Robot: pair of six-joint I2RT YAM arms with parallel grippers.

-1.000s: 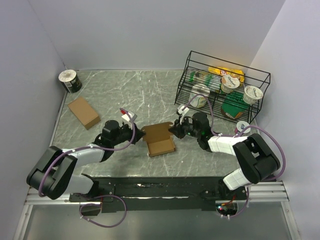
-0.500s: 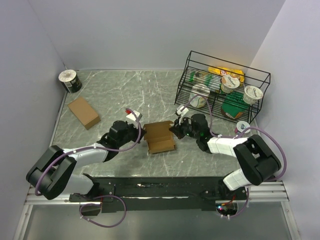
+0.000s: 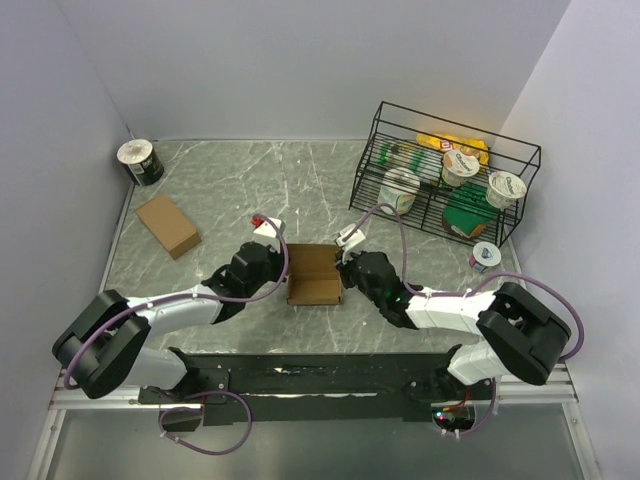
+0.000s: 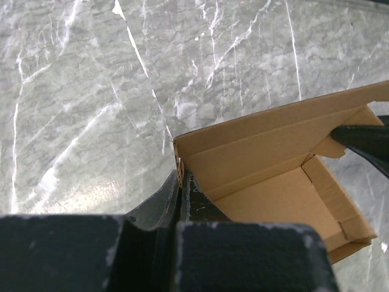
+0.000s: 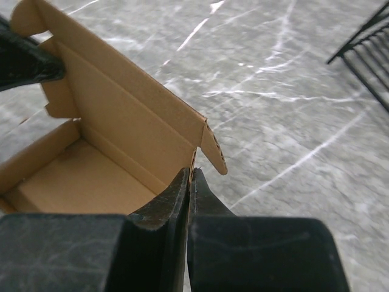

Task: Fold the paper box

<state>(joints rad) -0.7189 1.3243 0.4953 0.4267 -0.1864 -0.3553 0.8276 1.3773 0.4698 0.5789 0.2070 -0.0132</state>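
The paper box (image 3: pixel 314 275) is a brown cardboard tray with its lid flap up, standing on the marble table between the two arms. My left gripper (image 3: pixel 284 268) is shut on the left edge of the box's raised lid; in the left wrist view (image 4: pixel 181 180) the cardboard edge is pinched between the black fingers. My right gripper (image 3: pixel 344 270) is shut on the right edge of the raised lid, and the right wrist view (image 5: pixel 191 175) shows the thin edge clamped, with a small tab (image 5: pixel 214 149) sticking out above. The box's inside (image 4: pixel 292 201) is empty.
Another brown cardboard box (image 3: pixel 168 224) lies at the left. A dark can (image 3: pixel 140 161) stands in the far left corner. A black wire rack (image 3: pixel 445 180) with cups and packets fills the far right, and one cup (image 3: pixel 485 255) stands by it.
Both grippers closed onto the raised lid's side edges. The box turned square to the table's front.
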